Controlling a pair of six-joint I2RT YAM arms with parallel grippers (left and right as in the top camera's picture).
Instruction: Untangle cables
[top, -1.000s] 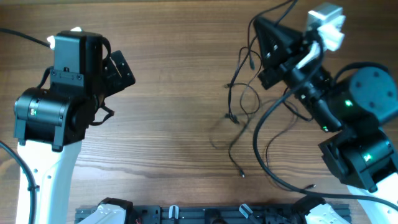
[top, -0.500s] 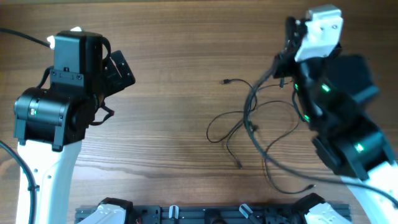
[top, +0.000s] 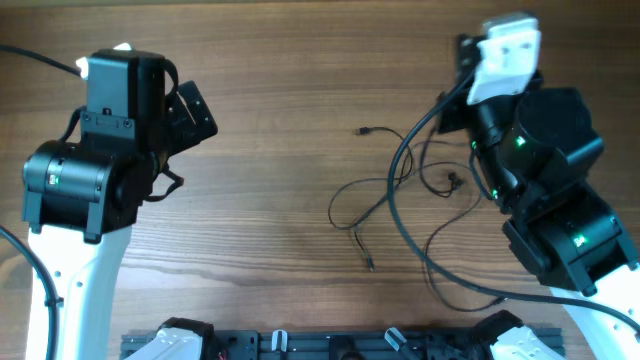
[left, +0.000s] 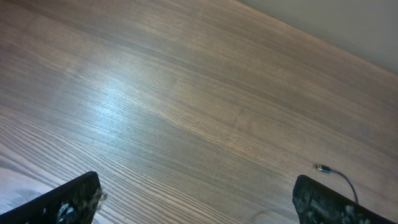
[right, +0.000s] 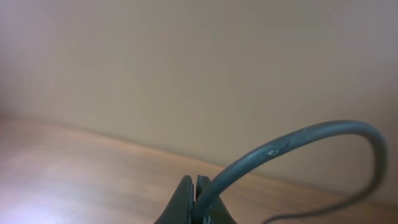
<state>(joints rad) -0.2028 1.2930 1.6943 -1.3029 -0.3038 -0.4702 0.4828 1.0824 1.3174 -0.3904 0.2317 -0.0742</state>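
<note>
Thin cables (top: 452, 181) sprawl on the worktop (top: 290, 60) right of centre. Right gripper (right: 196, 188) clenched, left gripper (left: 196, 186) released.

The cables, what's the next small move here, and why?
Probably bring the open left tool across to the loose plug and pinch it. The right tool is shut on one cable, while the other cables lie looped on the table, so a second grip could help pull them apart.

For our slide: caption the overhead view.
Tangled thin cables sprawl on the wooden table near the right gripper; left gripper open.
</note>
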